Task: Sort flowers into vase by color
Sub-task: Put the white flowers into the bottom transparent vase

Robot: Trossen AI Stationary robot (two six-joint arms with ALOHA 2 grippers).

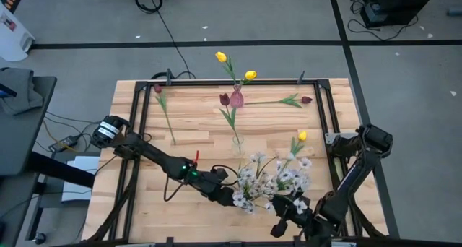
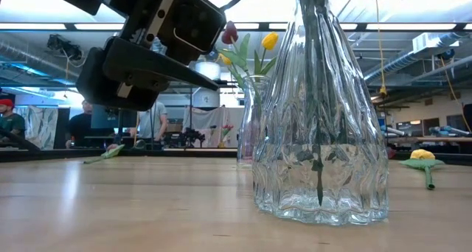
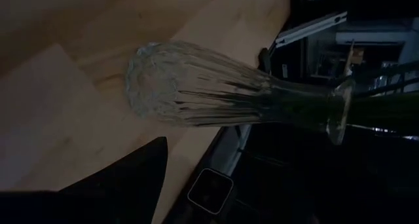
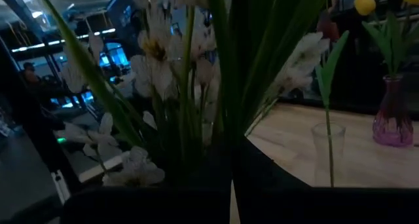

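Note:
A tall ribbed clear vase stands upright near the table's front and holds stems of the white blossoms. My left gripper hangs open just left of the vase, one finger pointing at it without touching. My right gripper is shut at the front right, with white blossom stems rising from its fingertips. At the far middle a pink vase holds yellow tulips. In a small clear vase stands one maroon tulip. My right gripper pinches the white spray low on its green stems, between its two fingers. The fingers lie level and point mostly to the left. The blossoms stand up and fan out above them. The fingers themselves hide the exact place of contact.
Loose flowers lie on the wood: a maroon tulip at the far left, another at the far right, and a yellow tulip right of centre. A black metal frame borders the table. People stand in the room beyond.

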